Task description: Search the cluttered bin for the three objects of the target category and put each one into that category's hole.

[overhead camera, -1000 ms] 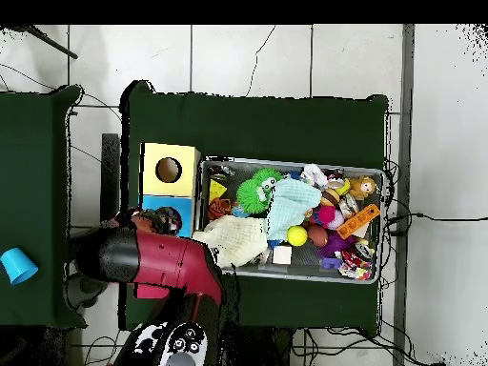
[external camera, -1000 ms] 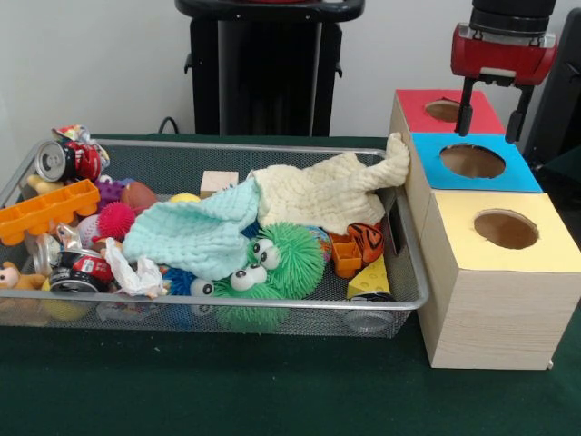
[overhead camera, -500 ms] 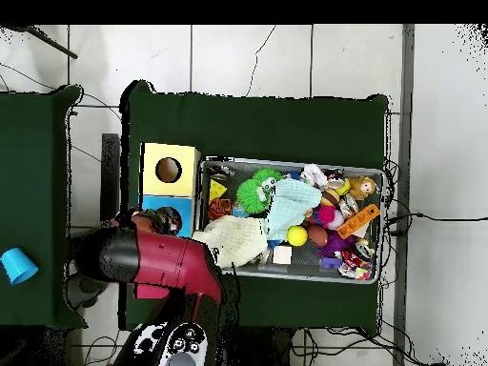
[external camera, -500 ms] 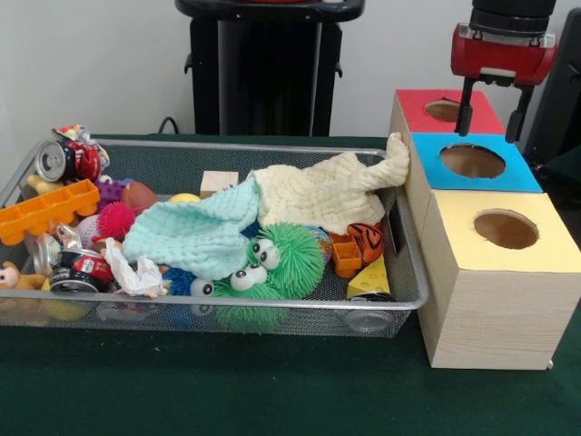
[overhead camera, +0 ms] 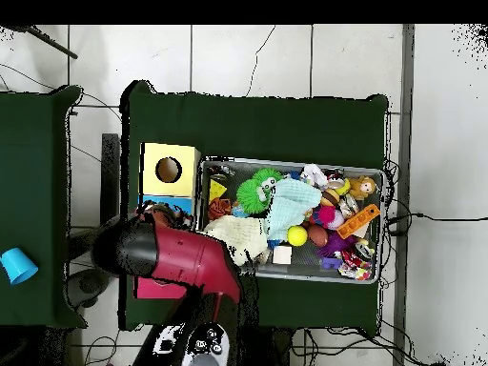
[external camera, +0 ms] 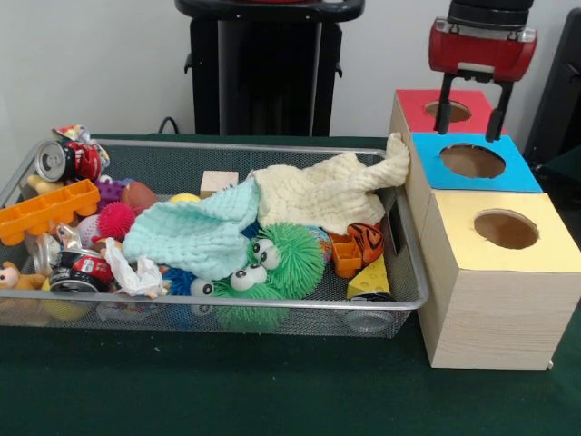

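Two black fingers [external camera: 443,94] of the gripper [external camera: 468,111] are held apart, empty, above the blue-topped hole [external camera: 451,111]. The cream cloth [external camera: 327,191] is draped over the wire bin [external camera: 381,307] beside the boxes.

You see a wire-mesh metal bin [external camera: 399,272], soft woven cloths [external camera: 318,191], a fuzzy green toy [external camera: 272,263], pale wood-grain boxes [external camera: 490,309], and matt green fabric on the worktop [external camera: 272,391].

Dark green table [external camera: 227,391] carries the wire mesh bin [external camera: 272,313], with the three-holed wooden box [external camera: 495,300] just beside it.
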### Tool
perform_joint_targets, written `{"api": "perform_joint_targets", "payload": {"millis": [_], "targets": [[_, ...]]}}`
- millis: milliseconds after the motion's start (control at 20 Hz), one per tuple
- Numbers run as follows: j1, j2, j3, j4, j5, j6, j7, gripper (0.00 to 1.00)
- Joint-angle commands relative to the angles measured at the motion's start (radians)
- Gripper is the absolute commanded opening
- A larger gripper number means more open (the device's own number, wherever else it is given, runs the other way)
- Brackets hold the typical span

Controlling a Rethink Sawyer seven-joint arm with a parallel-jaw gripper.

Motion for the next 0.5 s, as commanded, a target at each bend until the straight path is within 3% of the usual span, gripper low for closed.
{"api": "perform_joint_targets", "payload": {"millis": [50,350,500], "targets": [[-0.131,-0.048,0.075,0.107,-0.032,0.015,0.071,1.00],[-0.247,-0.103,0.107,0.183,-0.112,-0.084,-0.007,1.00],[-0.297,-0.129,0.128,0.194,-0.136,-0.081,-0.018,1.00]]}}
